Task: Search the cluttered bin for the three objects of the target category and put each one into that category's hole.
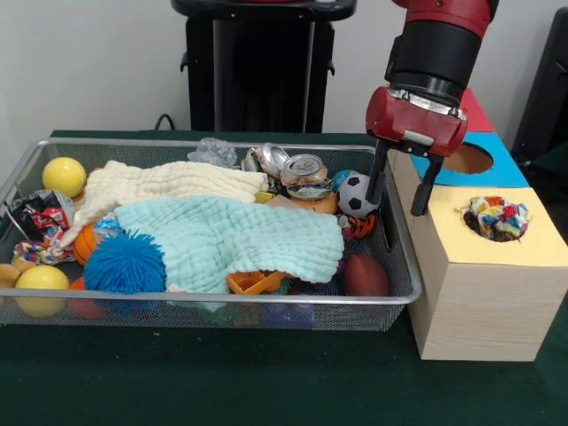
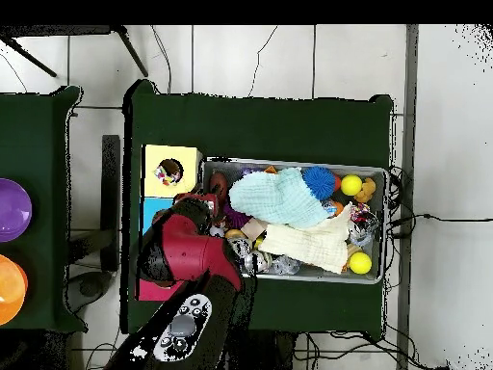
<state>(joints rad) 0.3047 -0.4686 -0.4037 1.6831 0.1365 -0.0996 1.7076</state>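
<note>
Gripper [image 1: 401, 184] hangs over the gap between the bin [image 1: 390, 293] and the yellow-topped box [image 1: 532, 253]; its two black fingers are parted and hold nothing. One knotted cloth toy [image 1: 497, 217] sits in the yellow hole, apparently delivered. Another multicoloured toy [image 1: 40, 251] lies at the bin's far-left side, partly tucked under the cream cloth [image 1: 169, 184]. The mint cloth [image 1: 240, 240] covers the bin's middle, so a third toy may be hidden beneath; cannot tell.

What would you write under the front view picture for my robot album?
Open gripper hangs empty between the cluttered bin and the yellow-topped box, where a knotted cloth toy sits in the hole.
</note>
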